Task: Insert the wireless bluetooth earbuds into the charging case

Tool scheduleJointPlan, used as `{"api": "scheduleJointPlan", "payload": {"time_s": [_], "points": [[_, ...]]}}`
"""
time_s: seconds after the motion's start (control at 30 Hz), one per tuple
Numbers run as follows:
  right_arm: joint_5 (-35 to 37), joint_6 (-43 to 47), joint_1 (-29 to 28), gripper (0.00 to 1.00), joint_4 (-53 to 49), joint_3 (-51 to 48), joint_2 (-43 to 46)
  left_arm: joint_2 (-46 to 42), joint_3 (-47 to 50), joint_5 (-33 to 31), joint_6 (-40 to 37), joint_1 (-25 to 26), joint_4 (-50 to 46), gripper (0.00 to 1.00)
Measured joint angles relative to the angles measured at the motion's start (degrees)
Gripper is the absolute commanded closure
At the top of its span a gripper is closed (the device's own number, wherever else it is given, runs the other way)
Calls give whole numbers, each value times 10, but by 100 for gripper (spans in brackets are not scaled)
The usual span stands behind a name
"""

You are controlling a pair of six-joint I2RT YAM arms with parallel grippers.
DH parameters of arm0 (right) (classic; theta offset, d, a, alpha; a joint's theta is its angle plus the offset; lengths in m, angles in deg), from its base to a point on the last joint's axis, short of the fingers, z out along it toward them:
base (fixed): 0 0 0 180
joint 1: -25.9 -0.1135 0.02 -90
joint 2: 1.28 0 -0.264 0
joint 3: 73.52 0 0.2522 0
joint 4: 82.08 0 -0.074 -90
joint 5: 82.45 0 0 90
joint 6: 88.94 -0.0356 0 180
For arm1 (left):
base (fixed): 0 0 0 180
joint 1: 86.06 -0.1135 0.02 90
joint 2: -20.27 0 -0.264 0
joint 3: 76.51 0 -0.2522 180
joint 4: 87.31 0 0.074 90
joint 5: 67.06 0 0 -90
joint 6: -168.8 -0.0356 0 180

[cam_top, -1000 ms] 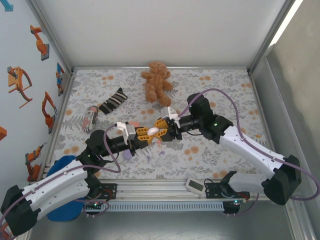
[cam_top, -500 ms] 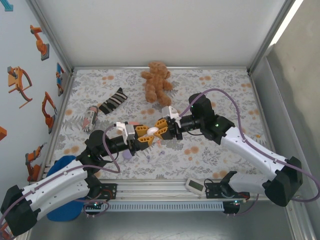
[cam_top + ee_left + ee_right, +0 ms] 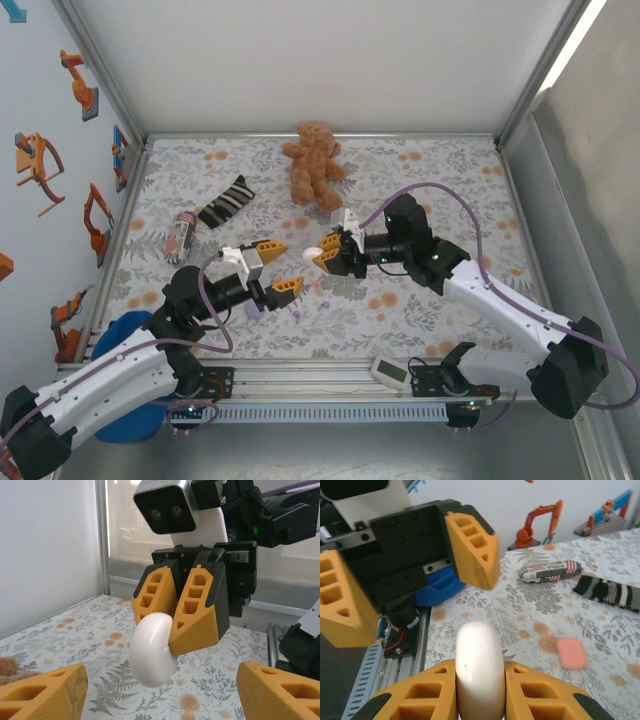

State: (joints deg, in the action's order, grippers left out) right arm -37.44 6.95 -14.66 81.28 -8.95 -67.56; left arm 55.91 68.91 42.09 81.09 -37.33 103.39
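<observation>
My right gripper (image 3: 322, 254) is clenched on the white charging case (image 3: 309, 256), pinching its broad sides between both orange fingers (image 3: 420, 695). The case stands on edge and sticks out past the fingertips, carried in the air above the flowered mat (image 3: 440, 180). My left gripper (image 3: 288, 266) is released, its two fingers spread wide and pointed at the case, close to it but touching nothing. From my left wrist camera the case hangs ahead of my fingertips, in the gap between them. On the mat just below the two grippers I make out what looks like a tiny pinkish earbud (image 3: 319, 288) and a lilac earbud (image 3: 326, 305), though both are too small to be sure of. A lilac rounded thing (image 3: 255, 310) lies on the mat beside my left wrist. A small pink rounded case (image 3: 571, 653) lies near the striped sock (image 3: 226, 201), and the teddy bear (image 3: 314, 165) sits toward the far edge
</observation>
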Motion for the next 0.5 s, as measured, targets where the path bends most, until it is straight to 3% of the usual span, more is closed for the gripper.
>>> {"api": "scheduleJointPlan", "payload": {"time_s": [0.5], "points": [[103,-115,41,77,54,-73,-15,-75,-27,-111,-30,0,-166,9]]}}
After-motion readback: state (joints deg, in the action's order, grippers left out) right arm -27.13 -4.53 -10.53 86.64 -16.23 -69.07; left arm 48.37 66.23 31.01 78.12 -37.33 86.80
